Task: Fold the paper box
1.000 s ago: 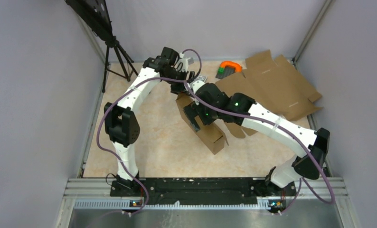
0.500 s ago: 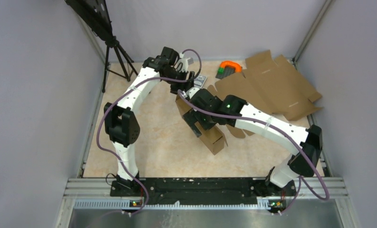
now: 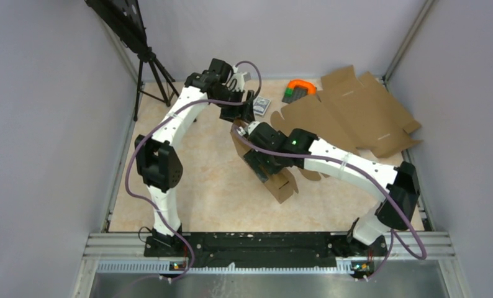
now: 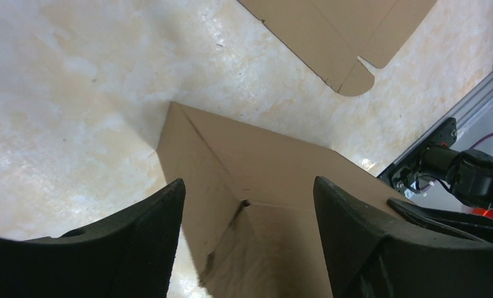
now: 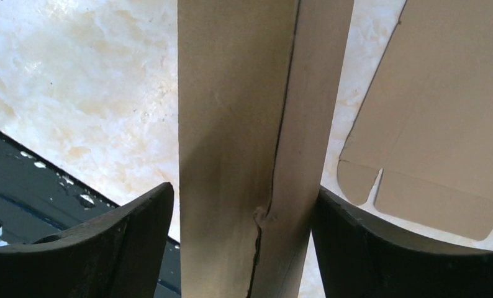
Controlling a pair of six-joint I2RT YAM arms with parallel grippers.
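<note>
The paper box (image 3: 285, 184), brown cardboard and partly formed, stands on the table's middle under my right wrist. My right gripper (image 3: 262, 165) straddles the narrow width of the paper box (image 5: 231, 124). In the right wrist view the right gripper (image 5: 244, 192) has its right finger against the box, while a thin gap shows at the left finger (image 5: 138, 230). My left gripper (image 3: 244, 112) hovers over the box's far end. In the left wrist view the left gripper (image 4: 247, 205) is open, a corner of the box (image 4: 281, 174) below it, untouched.
A second flat brown cardboard blank (image 3: 356, 118) lies spread at the back right, close beside the box. A small grey card pack (image 3: 262, 105) and an orange and green object (image 3: 300, 89) lie near the back wall. A black tripod (image 3: 151, 74) stands back left.
My right arm has moved lower over the box, and its jaws have narrowed around the box. The left gripper has opened a little wider.
</note>
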